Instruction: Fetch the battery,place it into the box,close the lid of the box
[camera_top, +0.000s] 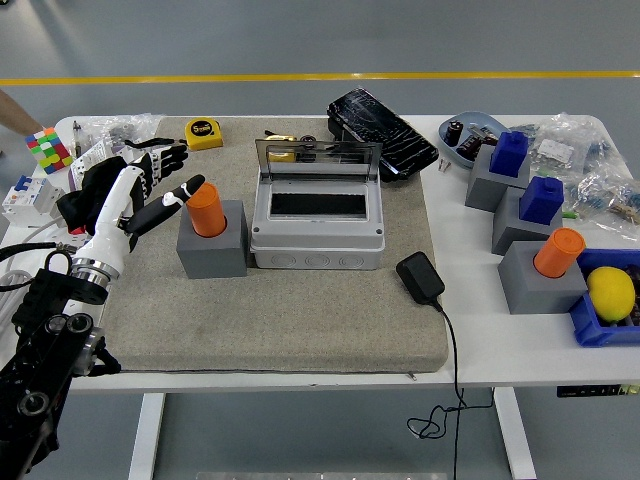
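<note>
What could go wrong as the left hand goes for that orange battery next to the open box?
The left hand is open beside the orange battery, which stands in a grey holder; a sideways nudge might tip battery or holder. The grey box sits close, so its raised lid could get knocked shut early.

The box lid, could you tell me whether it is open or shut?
Open. The lid stands raised at the back of the box, leaving its dark opening uncovered.

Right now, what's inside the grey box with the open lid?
The box shows a dark rectangular opening with nothing visible in it. The lid stands open; anything deeper is hidden.
</note>
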